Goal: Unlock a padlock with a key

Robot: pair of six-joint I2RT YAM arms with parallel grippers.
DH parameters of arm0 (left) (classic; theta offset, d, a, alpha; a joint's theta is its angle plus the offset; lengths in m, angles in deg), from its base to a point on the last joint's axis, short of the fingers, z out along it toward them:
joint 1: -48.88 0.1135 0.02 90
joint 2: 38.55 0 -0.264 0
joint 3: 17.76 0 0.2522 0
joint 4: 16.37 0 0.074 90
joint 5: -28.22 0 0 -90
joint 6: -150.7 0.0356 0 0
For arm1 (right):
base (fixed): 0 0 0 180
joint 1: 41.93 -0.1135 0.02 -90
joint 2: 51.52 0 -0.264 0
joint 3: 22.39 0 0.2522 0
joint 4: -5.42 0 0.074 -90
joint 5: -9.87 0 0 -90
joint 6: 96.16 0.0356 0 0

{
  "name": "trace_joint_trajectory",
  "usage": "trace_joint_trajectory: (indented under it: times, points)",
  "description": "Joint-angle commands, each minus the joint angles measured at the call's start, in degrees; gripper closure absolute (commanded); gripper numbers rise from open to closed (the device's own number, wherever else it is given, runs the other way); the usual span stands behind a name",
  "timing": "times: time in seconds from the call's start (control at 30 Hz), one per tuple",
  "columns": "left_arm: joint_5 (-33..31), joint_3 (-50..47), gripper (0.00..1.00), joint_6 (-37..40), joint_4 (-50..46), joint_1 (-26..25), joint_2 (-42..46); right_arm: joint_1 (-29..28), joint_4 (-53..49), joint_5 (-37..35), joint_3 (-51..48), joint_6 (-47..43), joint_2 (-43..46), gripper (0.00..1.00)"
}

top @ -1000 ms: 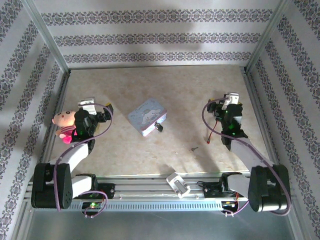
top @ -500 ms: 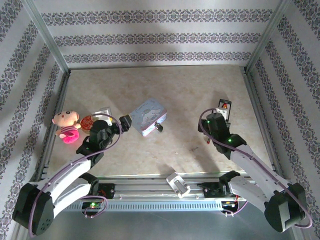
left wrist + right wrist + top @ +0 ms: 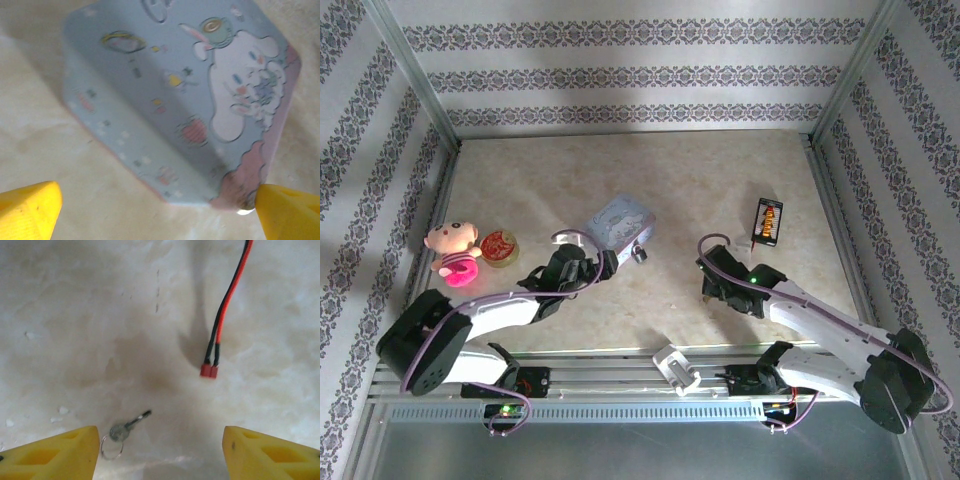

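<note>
Looking through the right wrist camera, I see the right gripper [image 3: 161,432] with fingers apart above the table. The key [image 3: 127,427] lies flat between them, toward 7 o'clock, untouched. My left gripper [image 3: 158,194] stands wide apart, a corner of the tin [image 3: 170,95] between its fingers. From above, the padlock [image 3: 639,254] sits at the tin's 4 o'clock.

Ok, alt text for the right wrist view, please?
A small key on a ring lies on the pale table between the open yellow fingertips of the right gripper, close to one. A red-and-black wire ending in a red plug lies beyond it.
</note>
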Motion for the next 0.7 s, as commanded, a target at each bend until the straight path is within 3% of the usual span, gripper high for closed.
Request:
trace_joint_trajectory:
  times: [0.0, 0.43, 0.67]
  points:
    - [2.34, 2.47, 0.01, -1.10, 8.68, -0.71, -3.61, -1.31, -2.27, 2.85, -0.83, 6.97, -0.62, 0.35]
    - [0.35, 10.46, 0.07, 5.96, 9.75, -0.44, -10.59, -1.67, 10.73, 11.02, -11.35, 17.20, 1.52, 0.52]
    - [-1.75, 13.65, 0.10, 9.25, 9.30, 0.82, -12.55, -3.10, 13.01, 11.88, -11.34, 18.33, -0.06, 0.54]
